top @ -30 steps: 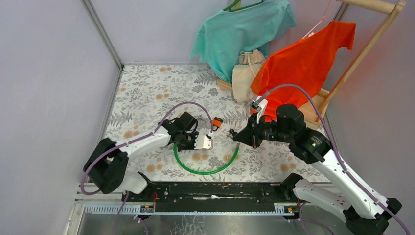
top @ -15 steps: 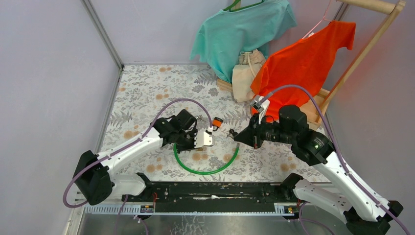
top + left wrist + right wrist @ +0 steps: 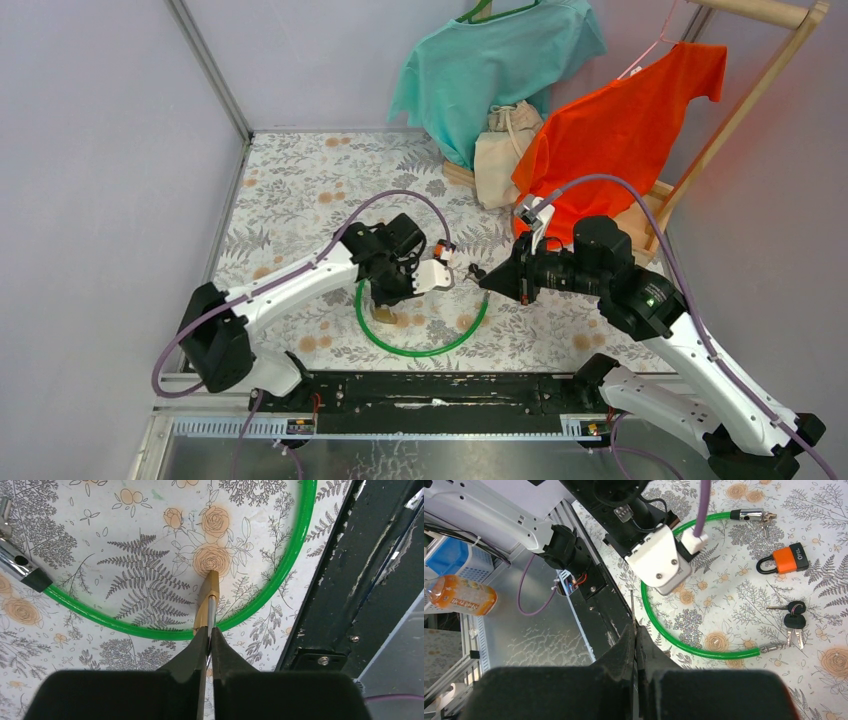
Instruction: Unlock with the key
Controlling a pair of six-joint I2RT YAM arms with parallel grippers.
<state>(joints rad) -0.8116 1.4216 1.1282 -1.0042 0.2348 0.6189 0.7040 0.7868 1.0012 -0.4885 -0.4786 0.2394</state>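
Well, the left gripper (image 3: 210, 636) is pinched tight on a small brass lock (image 3: 213, 582), in the middle of the left wrist view, inside the green loop (image 3: 285, 570). The right gripper (image 3: 636, 630) is pressed shut on what looks like a thin key (image 3: 631, 605). Both look hard and smooth, so they could slip; hold their flat sides. The lock's long side runs up the frame, and the key points up too.

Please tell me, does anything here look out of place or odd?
One thing: an orange drink bottle lies on its side beyond the edge of the table, down among the equipment. On the table nothing looks spilled or broken; the green cable lock lies open, its ends apart.
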